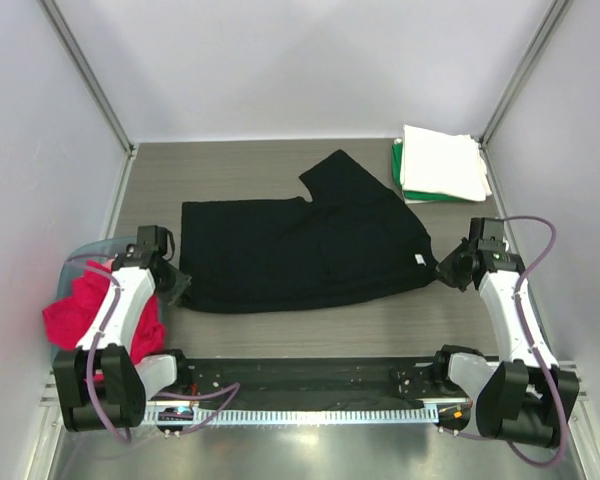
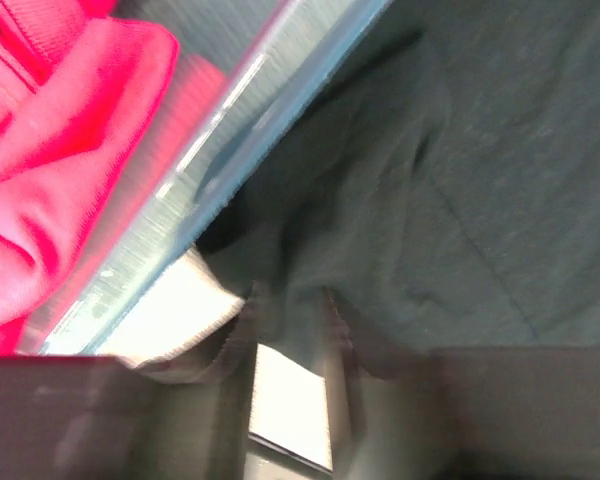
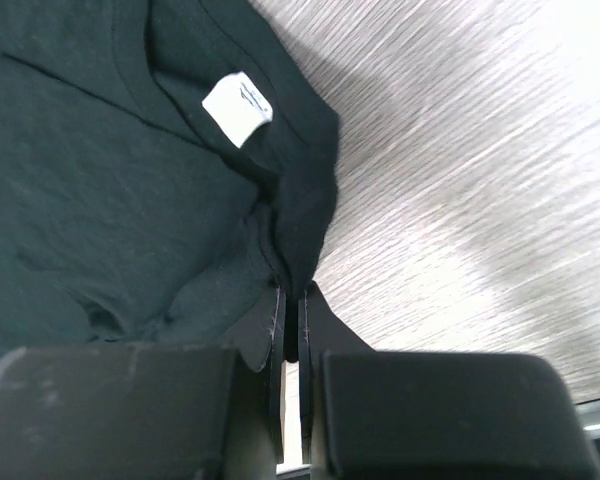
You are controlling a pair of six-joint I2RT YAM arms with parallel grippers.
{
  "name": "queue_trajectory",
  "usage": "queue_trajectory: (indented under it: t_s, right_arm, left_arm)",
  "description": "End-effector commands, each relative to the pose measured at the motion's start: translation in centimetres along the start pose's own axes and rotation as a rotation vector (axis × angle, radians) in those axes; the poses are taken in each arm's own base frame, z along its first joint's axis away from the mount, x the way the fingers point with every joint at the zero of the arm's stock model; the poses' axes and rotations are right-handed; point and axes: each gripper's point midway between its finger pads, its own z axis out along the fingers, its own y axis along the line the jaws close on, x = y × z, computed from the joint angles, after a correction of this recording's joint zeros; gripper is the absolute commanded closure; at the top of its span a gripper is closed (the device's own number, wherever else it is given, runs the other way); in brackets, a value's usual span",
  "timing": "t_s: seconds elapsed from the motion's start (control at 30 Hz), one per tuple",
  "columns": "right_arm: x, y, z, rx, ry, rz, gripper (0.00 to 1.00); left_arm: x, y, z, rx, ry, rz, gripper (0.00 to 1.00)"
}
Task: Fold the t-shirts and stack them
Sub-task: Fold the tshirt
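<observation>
Counts: one black t-shirt (image 1: 300, 250) in right pincer (image 3: 292, 298), three folded t-shirts (image 1: 442, 165).

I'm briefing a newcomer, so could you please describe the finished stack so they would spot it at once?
Look to the table's far right corner. A white t-shirt lies folded on a green t-shirt and another white one there. Unlike the black t-shirt spread mid-table and the pink-red cloth bunched at the left edge, these are neat squares.
</observation>
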Motion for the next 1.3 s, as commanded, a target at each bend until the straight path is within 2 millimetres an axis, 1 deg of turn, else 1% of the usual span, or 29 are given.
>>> queue_trajectory:
  t_s: [0.0, 0.07, 0.1, 0.13, 0.2, 0.3, 0.4, 0.43, 0.53, 0.57, 0.6, 0.63, 0.67, 0.7, 0.73, 0.77, 0.8, 0.83, 0.87, 0.93, 0.97, 1.0, 1.03, 1.07, 1.1, 1.13, 1.17, 1.2, 1.27]
  right_arm:
    - [-1.0, -1.3, -0.8, 0.049, -0.097, 0.078, 0.99]
    - [-0.9, -1.4, -1.2, 0.037, -0.111, 0.083, 0.98]
    - [-0.9, -1.2, -1.4, 0.022, -0.110, 0.076, 0.84]
    - [-0.8, -1.1, -1.5, 0.018, -0.110, 0.070, 0.72]
    - [-0.8, -0.2, -2.1, -0.032, -0.104, 0.054, 0.28]
    - [-2.1, 1.5, -4.0, -0.107, -0.147, -0.002, 0.15]
    - [-3.1, 5.2, -5.9, -0.276, -0.170, -0.072, 0.14]
    - [-2.8, 7.5, -6.7, -0.383, -0.147, -0.107, 0.14]
    - [-2.4, 11.2, -6.3, -0.471, -0.076, -0.189, 0.14]
    - [-1.7, 13.6, -6.8, -0.507, -0.060, -0.282, 0.14]
    - [-0.9, 15.0, -6.7, -0.513, -0.041, -0.338, 0.14]
    - [-0.2, 15.8, -4.7, -0.473, 0.015, -0.377, 0.14]
    - [-0.8, 18.0, -5.3, -0.499, -0.002, -0.415, 0.13]
    - [-0.2, 19.2, -5.1, -0.501, 0.012, -0.471, 0.13]
    - [0.0, 20.0, -3.0, -0.464, 0.050, -0.493, 0.13]
    - [-1.4, 22.1, -3.5, -0.483, 0.005, -0.521, 0.12]
    - [-1.8, 23.0, -2.8, -0.473, -0.009, -0.577, 0.11]
    - [-2.0, 23.6, -0.5, -0.438, 0.017, -0.601, 0.11]
    - [-3.7, 25.8, -0.7, -0.457, -0.031, -0.622, 0.10]
    - [-5.3, 27.2, 0.8, -0.418, -0.058, -0.668, 0.10]
    - [-6.6, 29.2, 2.6, -0.409, -0.071, -0.685, 0.09]
    - [-7.9, 29.3, 3.5, -0.354, -0.103, -0.711, 0.10]
    - [-9.9, 31.5, 3.0, -0.369, -0.165, -0.715, 0.09]
    - [-10.6, 32.3, 3.7, -0.363, -0.181, -0.720, 0.09]
    - [-10.3, 32.6, 6.8, -0.339, -0.155, -0.731, 0.09]
    - [-10.8, 33.4, 7.5, -0.347, -0.166, -0.740, 0.09]
    - [-12.3, 35.6, 6.6, -0.385, -0.221, -0.737, 0.09]
    - [-11.7, 35.7, 10.2, -0.360, -0.188, -0.737, 0.09]
    - [-13.1, 38.1, 10.9, -0.402, -0.239, -0.703, 0.09]
  left_arm:
    - [0.2, -0.7, -1.1, 0.056, 0.004, -0.017, 0.65]
    - [0.6, -1.1, -1.8, 0.090, 0.023, -0.029, 0.50]
    - [0.5, -1.3, -2.2, 0.099, 0.019, -0.037, 0.40]
    - [0.0, -1.7, -3.2, 0.132, -0.010, -0.042, 0.36]
    - [-0.6, -1.9, -4.6, 0.147, -0.042, -0.041, 0.30]
    - [-2.4, -2.8, -7.1, 0.199, -0.118, -0.025, 0.29]
    - [-3.5, -4.3, -8.4, 0.250, -0.152, -0.004, 0.29]
    - [-4.0, -5.0, -8.4, 0.271, -0.163, 0.008, 0.29]
    - [-4.1, -7.4, -7.7, 0.316, -0.120, 0.038, 0.29]
    - [-4.3, -8.3, -6.6, 0.307, -0.099, 0.056, 0.30]
    - [-4.8, -9.5, -7.0, 0.328, -0.102, 0.076, 0.30]
    - [-4.5, -10.7, -6.9, 0.342, -0.089, 0.115, 0.30]
    - [-4.7, -11.4, -6.7, 0.337, -0.076, 0.162, 0.31]
    - [-3.9, -12.2, -5.7, 0.311, -0.032, 0.212, 0.33]
    - [-3.8, -13.4, -6.6, 0.320, -0.024, 0.266, 0.34]
    - [-3.7, -13.6, -6.5, 0.304, -0.019, 0.312, 0.34]
    - [-3.5, -13.5, -6.1, 0.280, -0.011, 0.379, 0.34]
    - [-3.2, -13.2, -6.4, 0.256, -0.007, 0.415, 0.34]
    - [-3.2, -12.7, -6.2, 0.238, -0.012, 0.433, 0.32]
    - [-2.8, -11.3, -6.1, 0.216, -0.014, 0.478, 0.30]
    - [-2.6, -10.8, -6.1, 0.214, -0.013, 0.484, 0.28]
    - [-2.4, -10.5, -6.6, 0.234, -0.029, 0.487, 0.27]
    - [-1.7, -9.9, -5.8, 0.240, -0.015, 0.487, 0.27]
    - [-1.1, -10.0, -5.8, 0.271, -0.006, 0.491, 0.25]
    - [-0.6, -10.1, -6.0, 0.306, 0.004, 0.502, 0.25]
    - [-0.5, -9.8, -6.0, 0.314, -0.015, 0.527, 0.24]
    - [-0.7, -9.4, -5.7, 0.300, -0.031, 0.534, 0.18]
    - [-0.6, -8.1, -4.8, 0.253, -0.041, 0.541, 0.15]
    - [-0.5, -7.6, -4.3, 0.251, -0.057, 0.539, 0.08]
